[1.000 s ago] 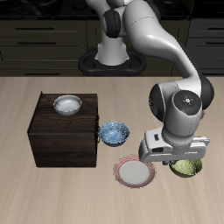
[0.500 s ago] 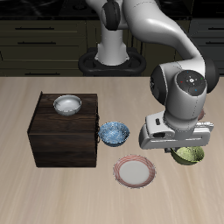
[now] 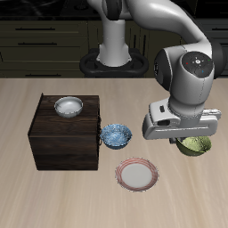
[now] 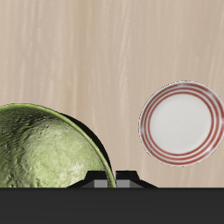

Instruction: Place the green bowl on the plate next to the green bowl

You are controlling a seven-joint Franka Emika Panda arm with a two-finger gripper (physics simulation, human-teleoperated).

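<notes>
Dark cabinets stand behind the pale wooden counter [image 3: 53,98] I am working over. My hand [image 3: 190,140] is clamped on the rim of the small yellow-green bowl with the mottled, leafy inside [image 3: 195,145], which I judge is lifted clear of the counter; the wrist view shows it hanging close under the camera. The round flat plate with the salmon-red rim and pale centre [image 3: 137,174] lies bare near the front edge, apart from the bowl. As I read it, grasp and lift are done; carrying across, lowering and letting go remain. Beside the plate sit a blue-patterned bowl [image 3: 116,135] and a dark wooden box [image 3: 62,142] carrying a plain white-grey bowl [image 3: 68,107].
</notes>
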